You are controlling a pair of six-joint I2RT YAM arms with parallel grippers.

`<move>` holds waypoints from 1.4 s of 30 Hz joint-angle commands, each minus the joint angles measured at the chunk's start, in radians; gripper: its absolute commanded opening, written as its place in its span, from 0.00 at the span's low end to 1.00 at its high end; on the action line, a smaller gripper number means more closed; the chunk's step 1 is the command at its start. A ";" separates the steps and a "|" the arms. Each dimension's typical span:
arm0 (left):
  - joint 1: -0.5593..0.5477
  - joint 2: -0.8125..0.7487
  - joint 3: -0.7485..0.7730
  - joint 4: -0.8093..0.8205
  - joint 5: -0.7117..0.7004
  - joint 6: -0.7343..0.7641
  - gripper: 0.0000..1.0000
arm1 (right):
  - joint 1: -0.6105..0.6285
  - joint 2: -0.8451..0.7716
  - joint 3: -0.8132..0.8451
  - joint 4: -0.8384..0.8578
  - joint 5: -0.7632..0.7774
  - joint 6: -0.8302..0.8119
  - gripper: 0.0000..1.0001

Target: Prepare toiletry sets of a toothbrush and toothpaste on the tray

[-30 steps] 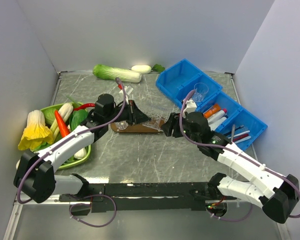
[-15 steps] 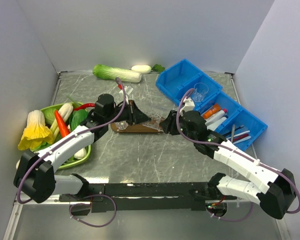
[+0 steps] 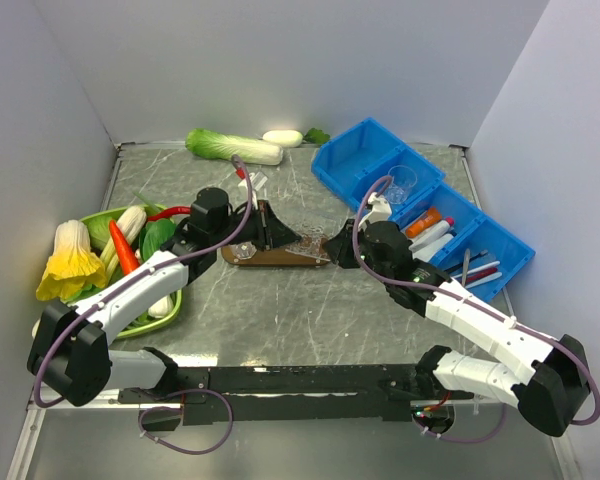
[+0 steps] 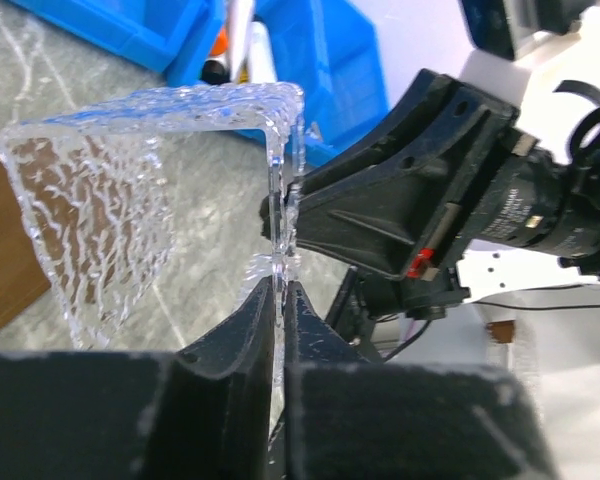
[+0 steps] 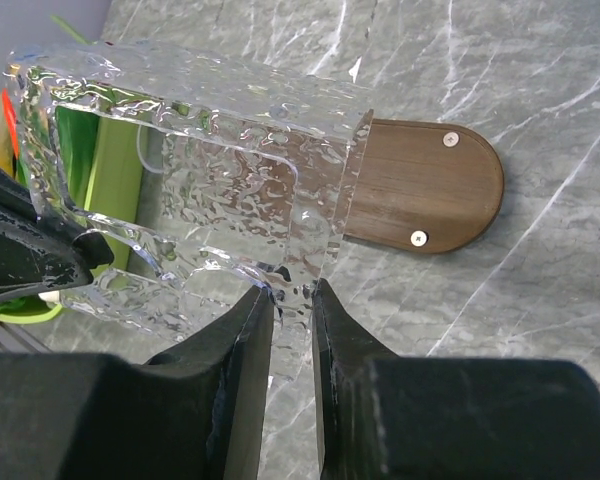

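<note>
The tray (image 3: 280, 257) is lying at the middle of the table, its long axis running left to right between the two arms. A clear cup (image 3: 305, 240) is held up in the air over the tray's right half. No brush or paste is showing on the board.

The left gripper (image 4: 278, 300) is pinching one thin wall of the cup, its jaws nearly closed with only the plastic between them. The right gripper (image 5: 290, 300) is pinching the opposite wall in the same narrow way, so both arms are holding the one cup.

The toothpaste (image 3: 425, 221) is lying in the middle compartment of the blue bins (image 3: 345, 165), to the right of and beyond the right gripper. Its long axis is slanting from near-left to far-right. The toothbrush cannot be told with certainty among the thin sticks in the nearer compartment.

The right arm is judged the nearer to the bins. It would need to release the cup before reaching for the tube.
</note>
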 commanded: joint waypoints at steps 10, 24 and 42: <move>-0.012 -0.125 0.073 -0.138 -0.232 0.172 0.84 | 0.001 -0.071 0.026 -0.066 0.075 -0.014 0.00; -0.010 -0.343 0.032 -0.161 -0.552 0.282 0.96 | 0.002 0.019 0.058 -0.014 0.012 -0.018 0.00; -0.009 -0.366 0.021 -0.155 -0.584 0.273 0.99 | -0.036 0.021 0.018 0.229 -0.106 0.136 0.00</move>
